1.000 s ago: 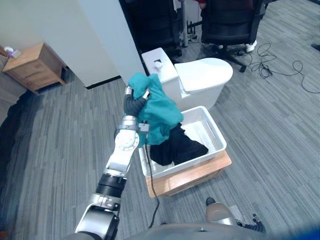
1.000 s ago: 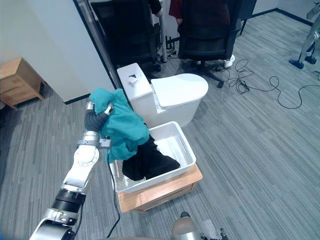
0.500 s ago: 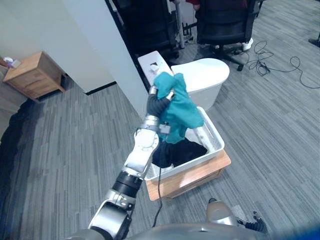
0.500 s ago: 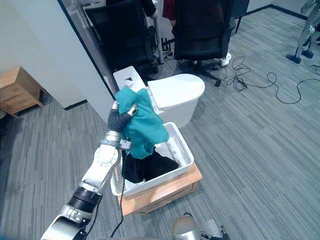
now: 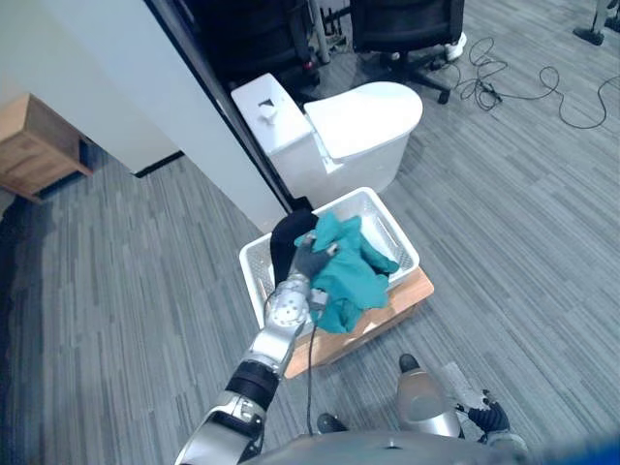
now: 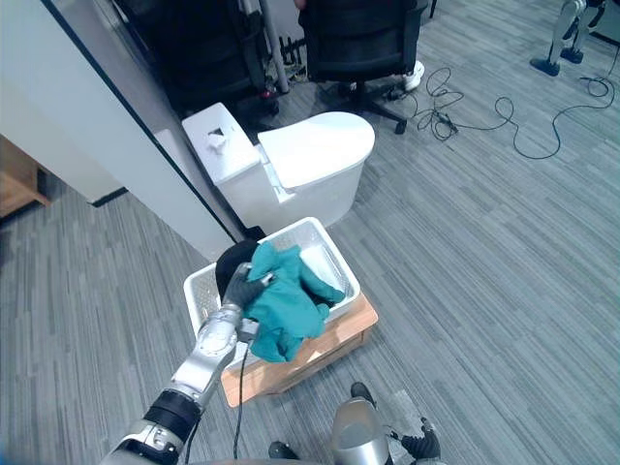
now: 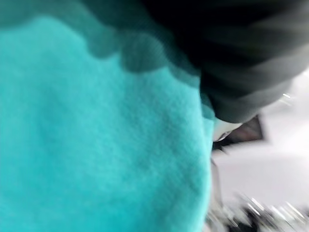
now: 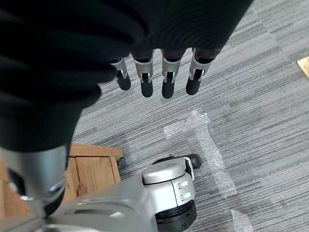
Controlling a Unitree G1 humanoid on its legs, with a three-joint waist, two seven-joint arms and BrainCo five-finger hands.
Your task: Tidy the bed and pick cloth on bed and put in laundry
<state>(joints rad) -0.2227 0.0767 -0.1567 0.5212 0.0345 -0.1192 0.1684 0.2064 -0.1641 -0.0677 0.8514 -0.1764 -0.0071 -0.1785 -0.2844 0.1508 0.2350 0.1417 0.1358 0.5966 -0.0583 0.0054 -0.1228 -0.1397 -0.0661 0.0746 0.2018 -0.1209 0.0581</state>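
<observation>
Teal cloth (image 5: 354, 276) now lowered onto basket (image 5: 254, 274), left hand (image 5: 308, 260) gripping.

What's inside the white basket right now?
The teal cloth, gripped by the left hand, covers most of the white basket and spills over its near rim. A black garment shows beneath it on the far-left side. The basket's floor under them is hidden.

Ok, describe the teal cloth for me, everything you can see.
The teal cloth is a soft, fleecy-looking fabric, crumpled into loose folds. The left hand grips its upper part with curled fingers. It sits over the white basket, its lower folds spilling over the near rim and covering part of the wooden stand.
</observation>
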